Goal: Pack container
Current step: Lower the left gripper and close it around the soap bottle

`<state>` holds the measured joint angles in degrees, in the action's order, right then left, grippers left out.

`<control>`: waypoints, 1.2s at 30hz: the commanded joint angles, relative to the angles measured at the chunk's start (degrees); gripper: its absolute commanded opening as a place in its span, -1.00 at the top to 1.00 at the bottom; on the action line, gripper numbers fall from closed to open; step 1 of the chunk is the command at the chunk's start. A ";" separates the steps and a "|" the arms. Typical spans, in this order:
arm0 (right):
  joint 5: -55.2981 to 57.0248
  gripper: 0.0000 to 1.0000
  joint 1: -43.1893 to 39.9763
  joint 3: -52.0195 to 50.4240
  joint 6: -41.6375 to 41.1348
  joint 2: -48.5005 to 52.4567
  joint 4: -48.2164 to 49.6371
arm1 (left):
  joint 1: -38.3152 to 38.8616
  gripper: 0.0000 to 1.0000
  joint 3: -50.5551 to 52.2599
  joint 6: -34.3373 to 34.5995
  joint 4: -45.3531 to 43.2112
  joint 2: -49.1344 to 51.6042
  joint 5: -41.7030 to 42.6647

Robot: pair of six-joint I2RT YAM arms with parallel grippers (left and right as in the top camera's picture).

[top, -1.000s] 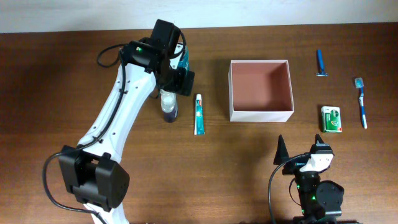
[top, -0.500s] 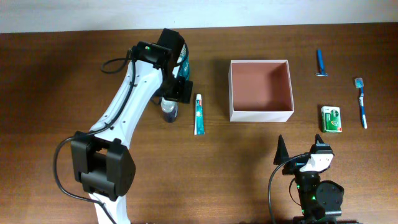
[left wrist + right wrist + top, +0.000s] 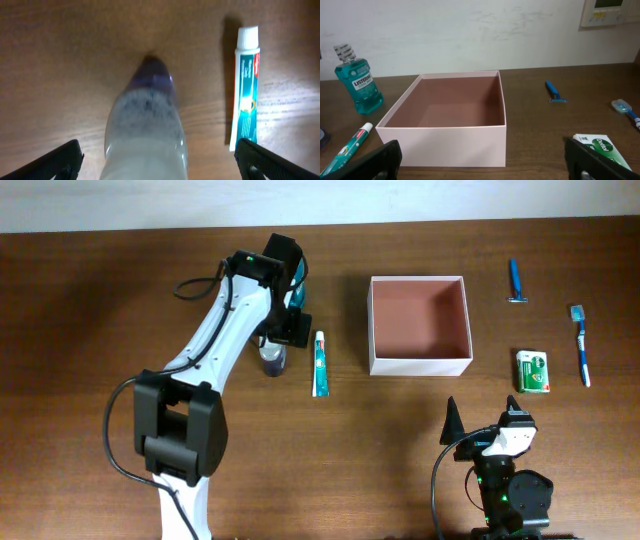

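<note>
Left tool (image 3: 159, 162) gapes wide astride a rounded translucent bottle (image 3: 145, 120), right tool (image 3: 482, 162) likewise spread before the square thin-walled container (image 3: 450, 115).

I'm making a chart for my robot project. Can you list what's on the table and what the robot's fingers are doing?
Container: open, nothing inside
Left of it: toothpaste, clear bottle, blue mouthwash
Right of it: razor, toothbrush, green-and-white packet
Left fingers: open, either side of clear bottle
Right fingers: open, holding nothing
</note>
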<state>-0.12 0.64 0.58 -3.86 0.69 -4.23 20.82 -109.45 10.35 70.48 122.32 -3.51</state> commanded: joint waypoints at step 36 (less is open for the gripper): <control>-0.11 -0.97 0.48 -0.26 0.44 -0.33 -0.31 | -2.82 -0.97 -0.31 0.94 1.33 0.57 2.91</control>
<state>-0.12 0.64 0.58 -3.84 0.69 -4.23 17.93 -109.45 10.57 71.57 122.37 -1.28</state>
